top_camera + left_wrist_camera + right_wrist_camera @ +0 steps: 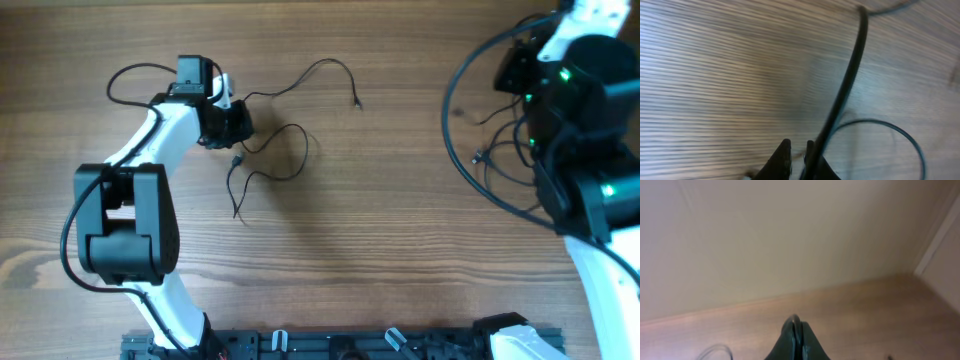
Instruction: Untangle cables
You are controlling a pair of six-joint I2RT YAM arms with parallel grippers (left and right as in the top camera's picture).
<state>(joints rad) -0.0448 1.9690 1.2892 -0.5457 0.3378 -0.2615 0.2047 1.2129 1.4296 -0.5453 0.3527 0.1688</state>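
Stretching low over the table (715, 75), left pincer (799, 162) clamps a cable (850, 70).

Matt, grained wood table (400, 250); smooth black cables (849, 67).

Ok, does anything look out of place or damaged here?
Nothing looks damaged or spilled. The cables lie in loose loops on the table beside the left gripper, which seems closed on one strand; more strands sit beneath the right arm. The left wrist view is motion-blurred, nothing else stands out.
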